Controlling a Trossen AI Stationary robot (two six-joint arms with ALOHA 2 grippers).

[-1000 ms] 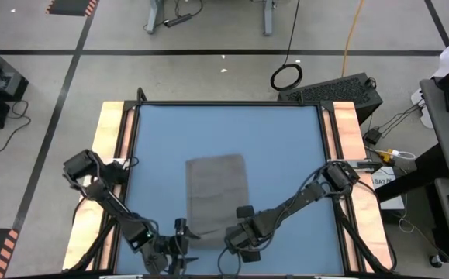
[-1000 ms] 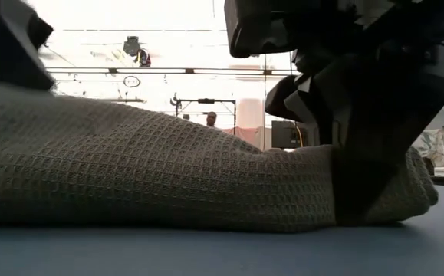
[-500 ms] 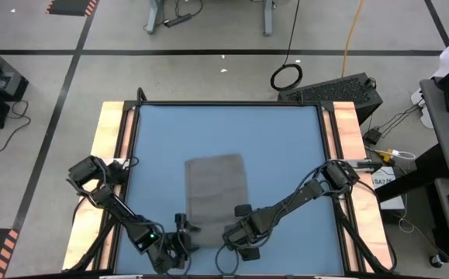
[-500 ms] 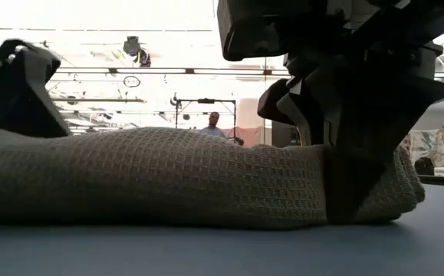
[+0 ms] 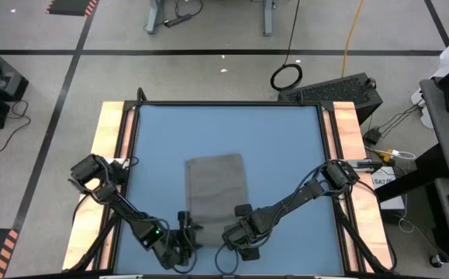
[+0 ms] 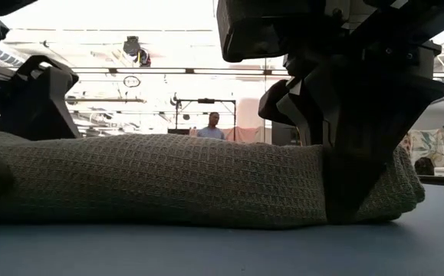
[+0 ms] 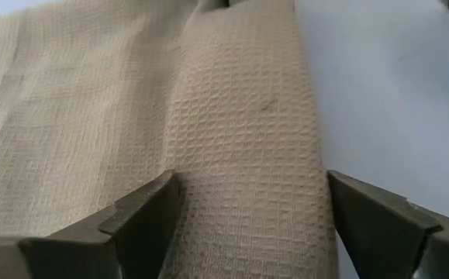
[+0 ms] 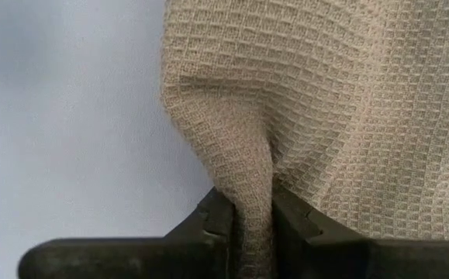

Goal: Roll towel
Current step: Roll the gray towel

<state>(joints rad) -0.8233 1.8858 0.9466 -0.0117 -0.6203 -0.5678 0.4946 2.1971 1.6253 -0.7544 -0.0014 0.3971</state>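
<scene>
Towel (image 5: 217, 186) of grey waffle weave, lying flat on the blue counter (image 5: 286, 155), with the near edge rolled up into a thick fold. Right gripper (image 8: 244, 225) at the right end of this roll, fingers (image 8: 298, 221) narrow and pinching a ridge of the cloth. Left gripper (image 7: 247, 213) at the left end, fingers (image 7: 143, 213) spread wide on both sides of the roll, not pressing it. Person (image 6: 212, 127) visible far behind, in the room beyond the counter.
</scene>
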